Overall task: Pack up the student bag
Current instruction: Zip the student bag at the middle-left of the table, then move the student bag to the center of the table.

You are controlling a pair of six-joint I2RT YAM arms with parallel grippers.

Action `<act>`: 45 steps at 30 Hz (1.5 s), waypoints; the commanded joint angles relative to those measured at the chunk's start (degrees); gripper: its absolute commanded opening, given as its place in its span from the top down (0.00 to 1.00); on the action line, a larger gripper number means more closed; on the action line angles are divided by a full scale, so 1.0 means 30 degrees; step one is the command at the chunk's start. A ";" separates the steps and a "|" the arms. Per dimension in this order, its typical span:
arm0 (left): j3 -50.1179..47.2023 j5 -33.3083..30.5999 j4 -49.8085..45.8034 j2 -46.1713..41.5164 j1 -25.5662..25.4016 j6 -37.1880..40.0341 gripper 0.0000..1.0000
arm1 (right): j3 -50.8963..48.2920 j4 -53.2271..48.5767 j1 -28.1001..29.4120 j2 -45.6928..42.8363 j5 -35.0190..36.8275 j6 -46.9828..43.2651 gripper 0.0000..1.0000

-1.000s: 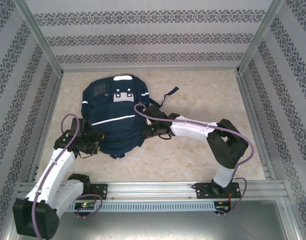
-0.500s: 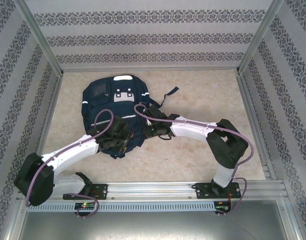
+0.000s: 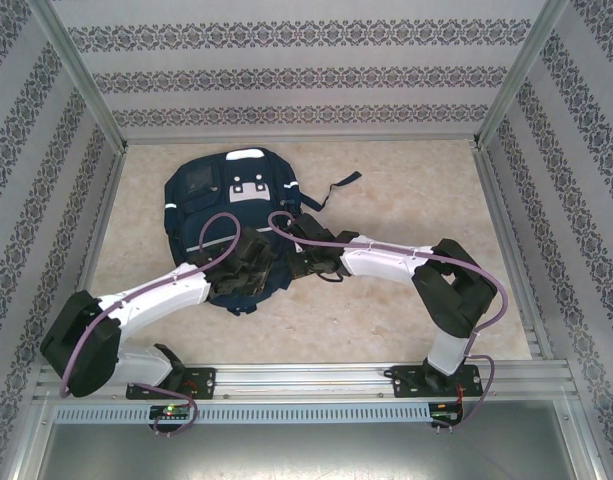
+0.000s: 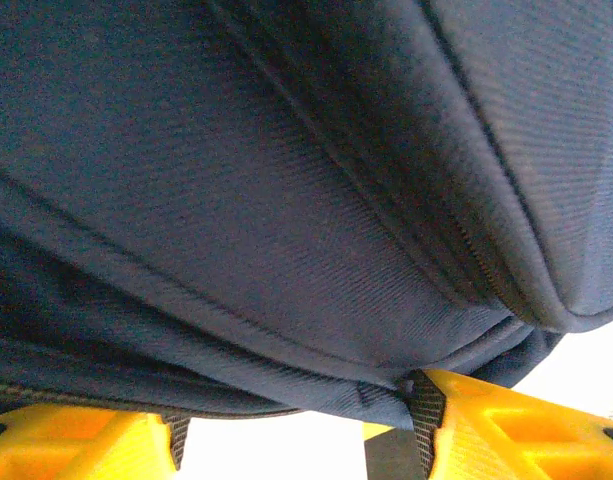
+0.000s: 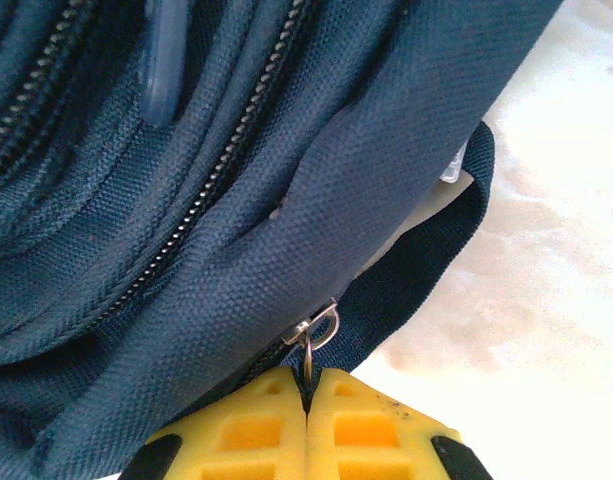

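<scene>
student bag [image 4: 286, 200] cropped, zipper pull [image 5: 321, 328] mostly hidden

We see the student bag [image 3: 221, 205] in navy blue, crossed by white stripes and bearing a grey-white patch. The left tool [image 4: 286, 445] and the right tool [image 5: 306, 425] both have bright yellow fingers. At the right tool's tips sits a silver zip pull [image 5: 318, 330]. Beyond the tools the worktop [image 3: 416, 190] is marbled beige, and the walls [image 3: 306, 75] are white with grey floral bands.

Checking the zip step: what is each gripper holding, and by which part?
Right gripper pinches the metal zipper pull of the student bag. Left gripper is open against the bag, gripping nothing.
</scene>
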 commanded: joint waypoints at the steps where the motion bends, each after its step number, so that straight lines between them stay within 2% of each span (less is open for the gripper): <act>1: 0.0154 -0.0746 0.2050 0.0687 -0.0292 -0.0820 0.38 | -0.0169 0.0199 0.0489 -0.0443 -0.0133 0.0345 1.00; 3: 0.0286 -0.1108 0.1551 0.1091 -0.0291 -0.0733 0.39 | -0.0171 0.0165 0.0534 -0.0447 -0.0063 0.0370 1.00; 4: 0.0289 -0.1288 0.1465 0.1293 -0.0292 -0.0574 0.44 | -0.0170 0.0157 0.0534 -0.0440 -0.0044 0.0354 1.00; 8: -0.0071 -0.1740 0.0516 0.1528 -0.0179 -0.0236 0.78 | -0.0142 -0.0050 0.0514 -0.0553 0.0243 0.0181 1.00; 10: -0.0409 -0.1949 -0.0326 0.1215 -0.0091 -0.0193 0.99 | -0.0171 -0.0174 0.0443 -0.0629 0.0506 0.0003 1.00; 15: -0.1244 -0.2967 -0.2781 -0.1042 0.0001 0.0080 1.00 | -0.0316 -0.0391 -0.0379 -0.0725 0.1072 -0.0473 1.00; 20: -0.1762 -0.3816 -0.5101 -0.3771 0.0001 0.0567 1.00 | 0.0076 -0.0198 -0.2246 -0.0372 0.1181 -0.1270 1.00; 29: -0.1344 -0.3261 -0.5707 -0.4987 0.0001 0.1949 1.00 | 0.4857 -0.0893 -0.5396 0.3230 0.1195 -0.2096 1.00; 36: -0.0237 -0.1626 -0.3940 -0.3269 0.0001 0.3932 1.00 | 0.6567 -0.1449 -0.6733 0.4217 0.1104 -0.1876 1.00; 42: 0.2057 0.0455 -0.1426 0.0385 -0.0214 0.5939 1.00 | 0.6802 -0.1802 -0.7760 0.4058 0.0787 -0.2287 1.00; 45: 0.3856 0.0586 -0.1737 0.2113 -0.0488 0.6608 1.00 | 0.6771 -0.1917 -0.8259 0.3812 0.0101 -0.2493 1.00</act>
